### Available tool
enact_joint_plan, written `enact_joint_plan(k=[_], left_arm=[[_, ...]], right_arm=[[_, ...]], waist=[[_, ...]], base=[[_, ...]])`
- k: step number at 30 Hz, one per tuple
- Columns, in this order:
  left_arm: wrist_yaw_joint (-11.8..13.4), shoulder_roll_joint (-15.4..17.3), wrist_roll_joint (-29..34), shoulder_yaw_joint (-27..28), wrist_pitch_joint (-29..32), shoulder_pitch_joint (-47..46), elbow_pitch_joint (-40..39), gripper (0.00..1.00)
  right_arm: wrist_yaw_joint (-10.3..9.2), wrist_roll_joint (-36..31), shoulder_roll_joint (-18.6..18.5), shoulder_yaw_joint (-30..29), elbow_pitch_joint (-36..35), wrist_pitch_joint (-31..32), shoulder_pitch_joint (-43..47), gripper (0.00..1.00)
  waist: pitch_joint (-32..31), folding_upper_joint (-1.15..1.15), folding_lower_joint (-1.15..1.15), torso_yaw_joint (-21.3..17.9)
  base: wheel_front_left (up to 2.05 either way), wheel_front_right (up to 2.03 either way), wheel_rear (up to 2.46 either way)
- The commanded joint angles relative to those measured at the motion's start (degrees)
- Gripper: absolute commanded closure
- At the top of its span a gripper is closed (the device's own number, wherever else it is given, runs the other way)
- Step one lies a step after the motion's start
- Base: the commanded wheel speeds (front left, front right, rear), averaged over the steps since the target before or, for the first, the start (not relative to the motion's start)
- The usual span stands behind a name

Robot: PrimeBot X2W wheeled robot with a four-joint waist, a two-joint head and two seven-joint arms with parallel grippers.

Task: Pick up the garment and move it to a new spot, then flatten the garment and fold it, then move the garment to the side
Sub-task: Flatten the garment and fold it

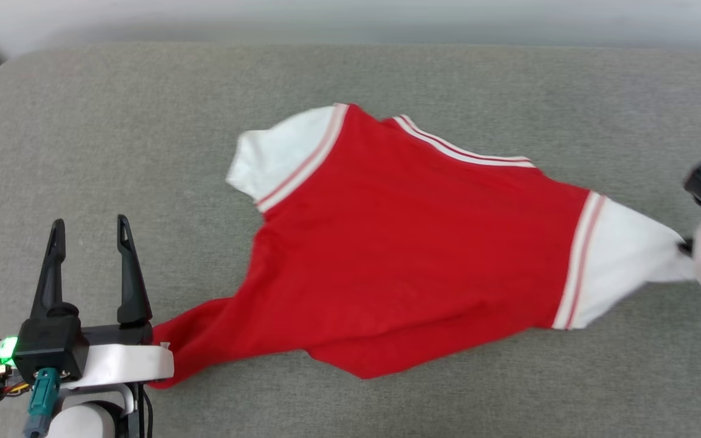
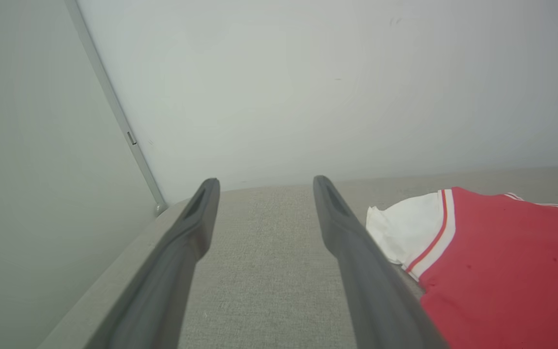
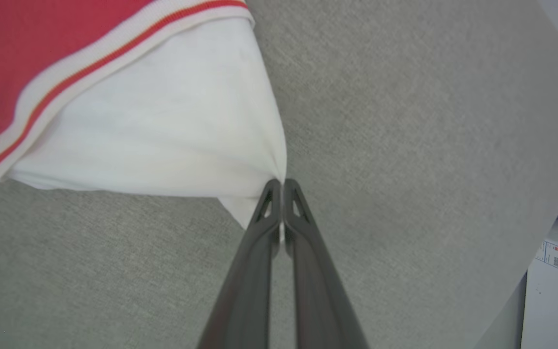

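Garment: red jersey T-shirt, plain red face up, white sleeves edged in red-and-white striped trim. Lies loosely spread and creased across the middle of the grey fabric surface, drawn out slantwise from the robot's near left to its right. Red lower corner ends at the left arm's pale wrist plate; touching or just beside, cannot tell which.

Sleeve on the robot's right: pulled out to a point, tip pinched. Seen in the right wrist view as white cloth gathered into folds at the fingertips.

Sleeve on the robot's left: lies flat on the surface, free of both grippers; seen in the left wrist view just beside one finger.

Right gripper: fingers pressed fully together, clamped on the very tip of the right-side sleeve. In the head view sits at the right edge, mostly covered by its pale housing.

Left gripper: fingers spread wide, nothing between them, set beside the garment at the near left. In the left wrist view frames bare grey surface, with a pale wall beyond.
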Motion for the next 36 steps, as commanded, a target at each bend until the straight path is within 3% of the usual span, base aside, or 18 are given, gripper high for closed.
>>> enact_joint_plan(k=[1,6,11,12,13,14,19,25,31,36], left_arm=[[-0.5,-0.1,0.4,0.4,-0.1,0.8,0.0,0.0],[-1.4,-0.1,1.0,0.9,-0.1,1.0,0.2,0.0],[-2.4,0.2,1.6,1.0,-0.1,-0.1,1.1,0.0],[-2.7,0.4,1.7,1.0,-0.1,-0.2,1.5,0.0],[-2.9,0.7,1.9,1.1,-0.1,-0.4,1.8,0.0],[-3.1,1.0,2.0,1.2,-0.1,-0.7,2.0,0.0],[-5.2,2.8,2.3,0.5,-0.1,-2.7,5.2,0.0],[-8.6,6.5,1.3,0.5,2.6,-10.7,9.3,0.0],[-14.5,12.2,2.0,-3.7,10.0,-24.3,12.7,0.0],[-16.3,15.4,-1.2,-9.9,18.0,-35.4,16.9,0.0]], right_arm=[[-0.04,0.7,-2.0,-1.1,-0.1,0.2,3.3,1.0],[-0.04,1.9,-3.4,-3.0,1.3,1.2,9.7,1.0],[-0.03,1.9,0.1,-5.6,3.7,-0.4,14.7,1.0],[-0.04,1.6,1.4,-6.7,4.3,-1.5,15.1,0.9],[-0.04,1.0,2.2,-7.6,4.8,-2.6,15.3,0.34],[-0.04,0.2,2.7,-9.0,5.3,-4.1,15.2,0.0],[-0.04,-4.5,4.8,-16.2,5.5,-12.8,16.7,0.0],[-0.04,-13.8,9.4,-30.6,1.8,-24.3,21.4,0.0],[-0.04,-24.1,20.6,-46.6,-8.1,-30.5,29.3,0.0],[-0.04,-31.3,31.1,-54.6,-18.7,-32.9,36.4,0.0]], waist=[[-1.1,0.0,0.0,-1.4],[-1.1,0.0,0.0,-2.0],[-1.0,0.0,0.0,-2.4],[-1.2,0.0,0.0,-2.6],[-1.6,0.0,0.0,-2.8],[-2.0,0.0,0.0,-2.9],[-5.4,0.0,0.0,-3.5],[-7.3,0.0,0.0,-5.2],[-6.0,0.0,0.0,-7.4],[-4.4,0.0,0.0,-9.5]], base=[[0.0,0.0,0.0],[0.0,0.0,0.0],[0.0,0.0,0.0],[0.0,0.0,0.0],[0.0,0.0,0.0],[0.0,0.0,0.0],[0.0,0.0,0.0],[0.0,0.0,0.0],[0.0,0.0,0.0],[0.0,0.0,0.0]])
